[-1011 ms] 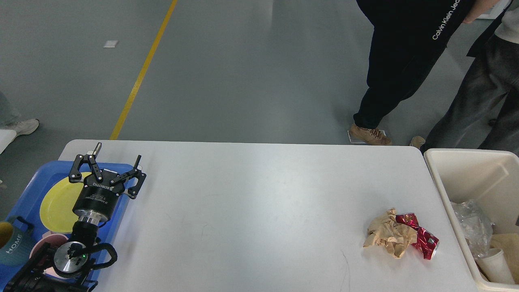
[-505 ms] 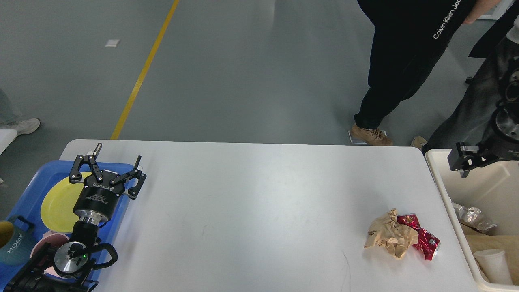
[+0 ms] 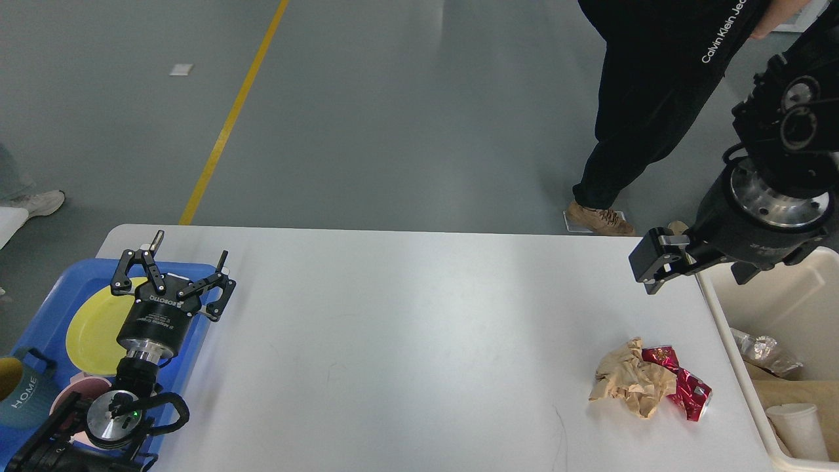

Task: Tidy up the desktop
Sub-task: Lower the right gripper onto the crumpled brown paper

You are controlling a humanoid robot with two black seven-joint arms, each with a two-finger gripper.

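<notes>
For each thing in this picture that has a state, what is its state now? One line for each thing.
left gripper: open, empty, over the blue tray's edge.
right gripper: open.
brown paper: crumpled, lying on the desktop.
red can: crushed, on its side, touching the paper.
yellow plate: flat in the blue tray.
cream bin: open, partly filled with trash.
white cup: in the bin, tilted.

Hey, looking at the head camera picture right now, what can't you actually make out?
- Cream bin: cut off by the right edge and partly covered by the right arm.
- Crushed red can: left side partly hidden under the crumpled brown paper.
- Pink cup: mostly hidden behind the left arm.
</notes>
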